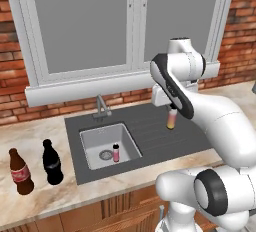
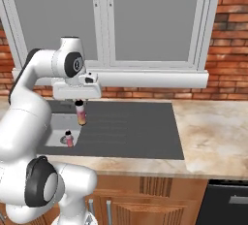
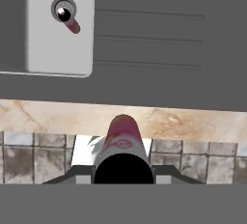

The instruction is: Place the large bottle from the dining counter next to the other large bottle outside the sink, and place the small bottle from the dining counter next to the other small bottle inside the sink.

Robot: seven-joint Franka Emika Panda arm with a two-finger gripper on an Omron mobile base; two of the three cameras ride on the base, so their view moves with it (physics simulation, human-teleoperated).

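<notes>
1. While the white arm bends over from the base, its gripper points straight down above the ribbed drainboard, just right of the sink basin.
2. Its jaws are clamped on a small pink bottle, held upright clear of the drainboard.
3. Another small bottle stands inside the basin beside the drain.
4. Two large cola bottles stand close together on the bench near its front edge, left of the sink.
5. Open drainboard lies between the held bottle and the basin's right rim.
</notes>
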